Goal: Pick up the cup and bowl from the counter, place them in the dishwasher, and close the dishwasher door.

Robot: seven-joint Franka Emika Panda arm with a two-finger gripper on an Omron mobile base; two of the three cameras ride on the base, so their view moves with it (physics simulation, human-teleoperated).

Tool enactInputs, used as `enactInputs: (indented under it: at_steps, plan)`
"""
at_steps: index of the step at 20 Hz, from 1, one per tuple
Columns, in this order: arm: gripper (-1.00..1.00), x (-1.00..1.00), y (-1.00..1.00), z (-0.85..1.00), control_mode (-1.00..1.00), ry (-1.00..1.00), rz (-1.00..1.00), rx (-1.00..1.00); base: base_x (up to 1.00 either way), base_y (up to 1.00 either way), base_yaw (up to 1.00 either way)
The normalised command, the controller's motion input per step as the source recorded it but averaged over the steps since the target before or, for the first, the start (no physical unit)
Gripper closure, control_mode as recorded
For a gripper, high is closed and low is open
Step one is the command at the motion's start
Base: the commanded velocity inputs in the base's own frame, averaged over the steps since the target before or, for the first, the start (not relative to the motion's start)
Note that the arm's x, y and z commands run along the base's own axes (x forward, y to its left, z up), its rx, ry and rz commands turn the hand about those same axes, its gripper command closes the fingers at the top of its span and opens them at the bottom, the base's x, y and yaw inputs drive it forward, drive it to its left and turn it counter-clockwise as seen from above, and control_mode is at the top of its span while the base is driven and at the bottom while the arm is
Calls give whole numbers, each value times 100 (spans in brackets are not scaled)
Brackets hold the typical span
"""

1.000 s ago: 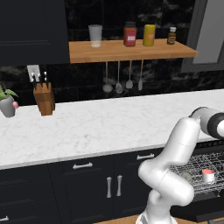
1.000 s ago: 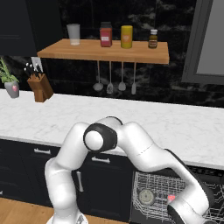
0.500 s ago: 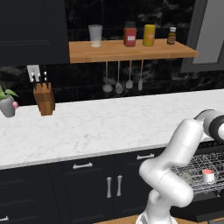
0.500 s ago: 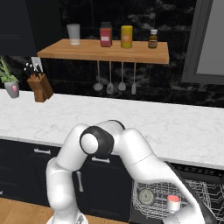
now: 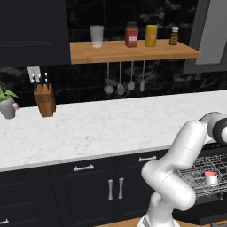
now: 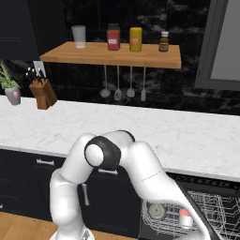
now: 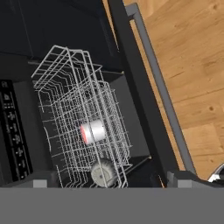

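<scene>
So, closest to me: pincer point(image 7: 110, 182) hangs over the open dishwasher point(image 6: 206, 183), jaws spread wide, nothing between them, looking down into the pulled-out wire rack point(image 7: 65, 87)

Dishwasher door point(image 7: 139, 94) is dropped flat over the wood floor point(image 7: 192, 65), with its grey handle bar point(image 7: 161, 85) along the outer edge

The cup point(image 7: 92, 132) sits in the rack, roughly mid-basket. Both base views show the red-orange rim on top and the white body below, so I'd call it upright: long axis vertical, mouth up. From the hand camera the red end points to the left of the picture, which I put down to that camera's tilt, not a tipped cup

Just beside it is a round grey piece point(image 7: 103, 171), resting in the same basket. I take that for the bowl, but it's too small to be sure which way it faces

Farther back the desk point(image 5: 111, 128) carries only a knife block point(image 5: 45, 99) and a small plant pot point(image 5: 7, 106) at the far left, well apart from the arm

My read: loading is done and door closing is the step in hand. Next move needs the rack pushed in if it blocks the swing, then the pincer brought under or against the door's outer edge near the handle, to lift it up and shut. Risk: catching the rack wires on the way
</scene>
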Motion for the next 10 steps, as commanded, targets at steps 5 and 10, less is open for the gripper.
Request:
enactInputs:
  at_steps: [5, 10]
  plan:
    - [-100, -13, -5, -24, -100, -13, 0, 2, 0, 0, 0]
    - [-100, -33, -21, -37, -100, -35, 4, 13, 0, 0, 0]
